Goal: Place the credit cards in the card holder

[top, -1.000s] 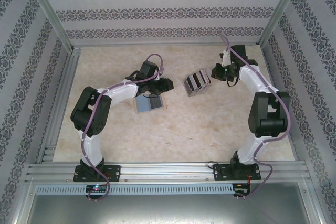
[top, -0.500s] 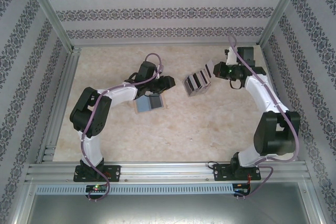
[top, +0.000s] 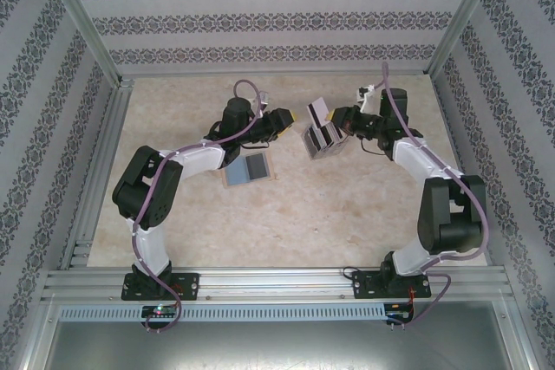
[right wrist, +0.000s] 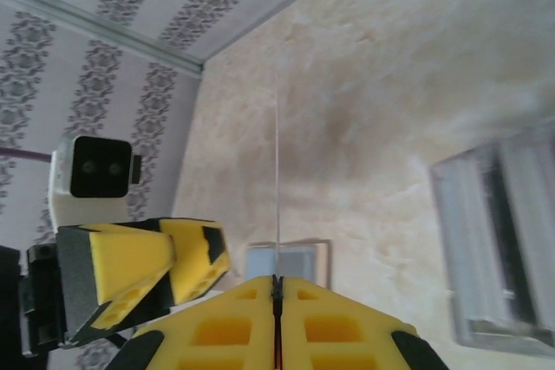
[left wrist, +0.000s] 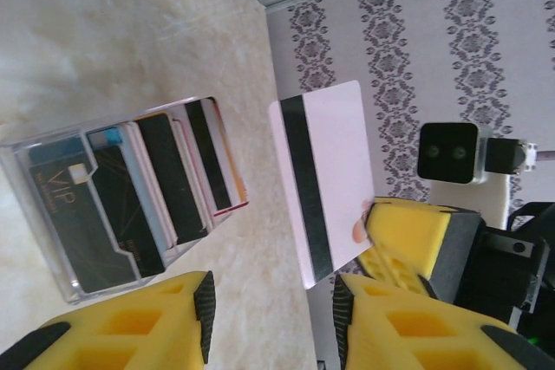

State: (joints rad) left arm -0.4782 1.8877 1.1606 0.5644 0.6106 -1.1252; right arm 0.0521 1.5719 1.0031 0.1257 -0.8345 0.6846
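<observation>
The clear card holder (top: 323, 139) stands mid-table with several cards upright in its slots (left wrist: 130, 205). My right gripper (top: 336, 116) is shut on a white credit card with a black stripe (top: 316, 111), held in the air just behind the holder. The right wrist view shows that card edge-on (right wrist: 277, 171) rising from the closed fingertips (right wrist: 277, 283). My left gripper (top: 284, 120) hovers open and empty just left of the holder, its fingers (left wrist: 139, 322) framing the held card (left wrist: 334, 162). A flat blue and dark object lies on the table.
Patterned walls and aluminium rails (top: 95, 171) enclose the beige tabletop. The two grippers are close together above the holder. The flat object also appears beyond my right fingertips (right wrist: 290, 259).
My right gripper has swung left with the white card, from beside the holder to just behind it. My left gripper has lifted away from the flat object toward the holder.
</observation>
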